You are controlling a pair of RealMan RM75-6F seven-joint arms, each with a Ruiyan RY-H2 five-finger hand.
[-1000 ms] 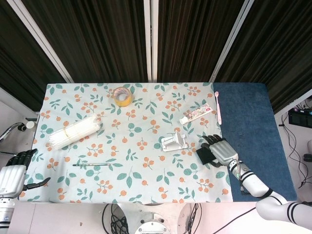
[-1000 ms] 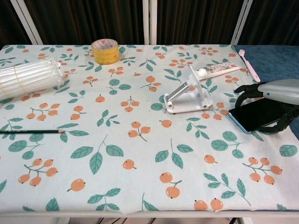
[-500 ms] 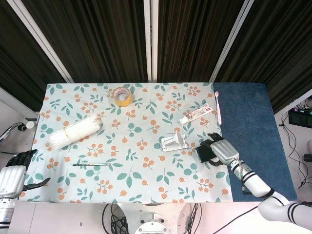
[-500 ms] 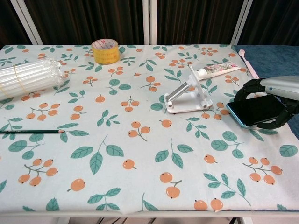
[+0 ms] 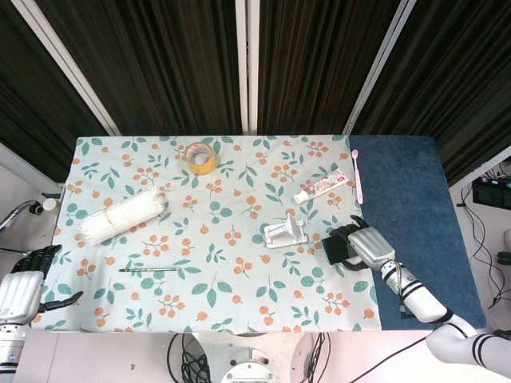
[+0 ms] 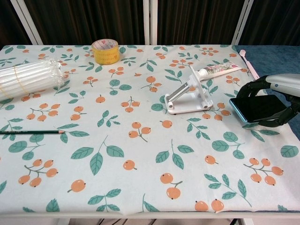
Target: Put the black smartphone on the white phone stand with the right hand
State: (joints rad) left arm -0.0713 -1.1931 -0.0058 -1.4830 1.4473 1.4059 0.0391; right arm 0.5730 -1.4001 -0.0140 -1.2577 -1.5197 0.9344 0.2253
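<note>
the left hand [image 5: 20, 291] rests idle at the table's 8 o'clock corner, fingers apart, holding nothing. the white phone stand [image 6: 187, 93] sits right of centre, cradle facing 3 o'clock. just beside it at 3 o'clock, the right hand [image 6: 276, 98] has its fingers wrapped round the black smartphone [image 6: 260, 108], lifted off the cloth. judging from this, tilt the phone to match the stand's back and lower its bottom edge into the lip. the floral tablecloth [image 6: 117, 154] covers the table; dark curtains [image 5: 176, 64] hang behind at 12 o'clock.

phone stand [image 6: 188, 95] sits left of smartphone [image 6: 258, 108], before toothpaste [image 6: 218, 71].
</note>
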